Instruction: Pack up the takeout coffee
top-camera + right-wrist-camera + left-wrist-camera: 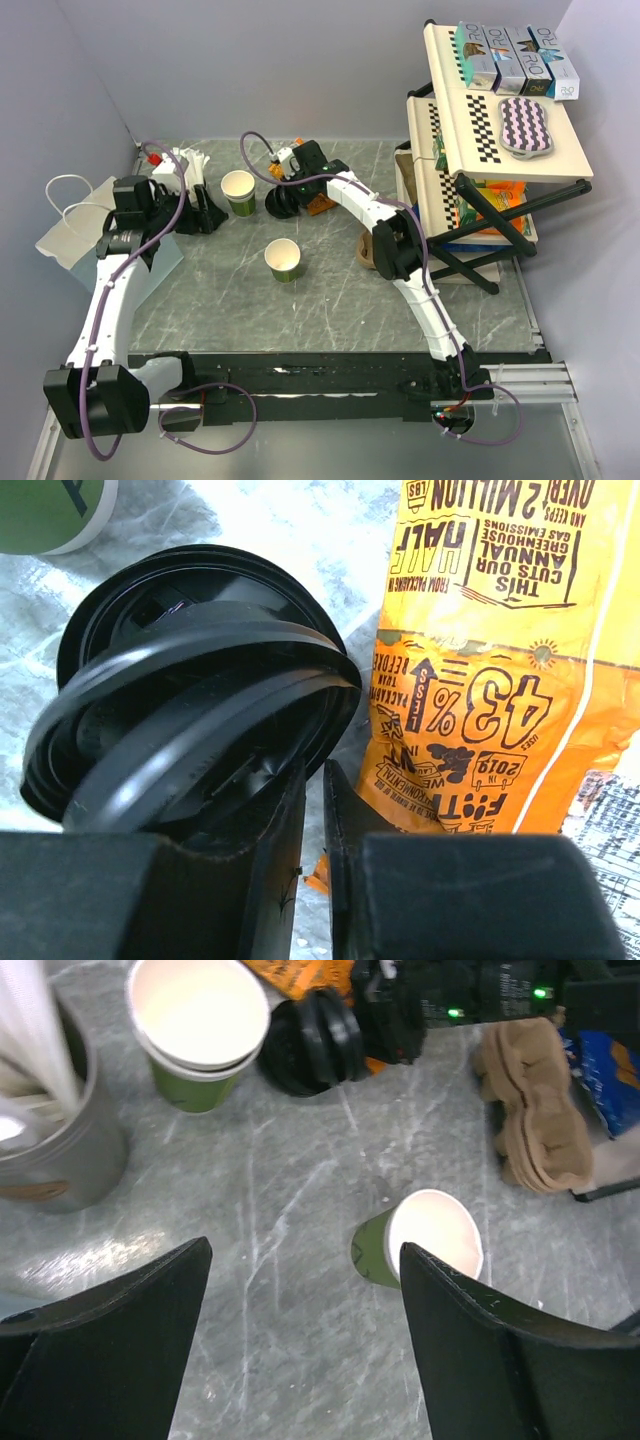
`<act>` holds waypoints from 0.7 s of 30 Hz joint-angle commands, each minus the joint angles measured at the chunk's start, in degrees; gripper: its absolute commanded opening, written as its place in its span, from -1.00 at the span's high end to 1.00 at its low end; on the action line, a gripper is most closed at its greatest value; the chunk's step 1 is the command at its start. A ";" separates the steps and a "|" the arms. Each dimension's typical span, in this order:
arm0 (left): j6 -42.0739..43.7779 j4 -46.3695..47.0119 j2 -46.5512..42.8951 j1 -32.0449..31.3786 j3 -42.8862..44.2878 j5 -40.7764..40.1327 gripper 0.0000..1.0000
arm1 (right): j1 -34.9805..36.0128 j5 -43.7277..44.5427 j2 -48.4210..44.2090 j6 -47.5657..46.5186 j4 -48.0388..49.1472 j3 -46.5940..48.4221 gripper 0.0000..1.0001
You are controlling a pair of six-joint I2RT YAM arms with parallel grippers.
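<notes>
Spread, my left hand (305,1250) hangs over the grey marbled counter (220,300) between pale grey walls (250,70). My right hand (313,775) is pressed nearly together at the black lids (190,680). Mid-counter, the takeout coffee cup (284,259) stands upright, mouth up.

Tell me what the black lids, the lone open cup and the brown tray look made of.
Black lids: thin moulded plastic, semi-gloss, going by the highlights along the rims. Lone open cup: paper, matte white inside with a green printed wall; any lining cannot be told. Brown tray: probably moulded pulp fibre, dull and rough, with soft rounded pockets.
</notes>
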 commanded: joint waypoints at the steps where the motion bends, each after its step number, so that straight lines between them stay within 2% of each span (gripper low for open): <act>1: -1.03 7.48 0.52 0.15 -1.48 8.43 -0.62 | -0.78 -2.41 -4.82 2.40 -0.10 0.88 0.56; 6: -2.54 10.84 4.29 -0.29 0.88 8.62 -0.57 | -1.48 -4.53 -8.69 4.16 0.34 -2.20 0.51; 12: -0.34 8.56 11.41 -5.03 7.65 4.22 -0.50 | -2.36 -6.72 -13.00 6.09 1.13 -6.24 0.41; 15: 4.31 5.75 15.80 -9.43 11.96 2.90 -0.48 | -3.06 -8.13 -15.28 6.10 0.52 -7.30 0.35; 21: 29.14 -5.67 27.82 -14.36 23.38 6.23 -0.39 | -6.40 -12.34 -23.54 5.48 -0.89 -13.62 0.24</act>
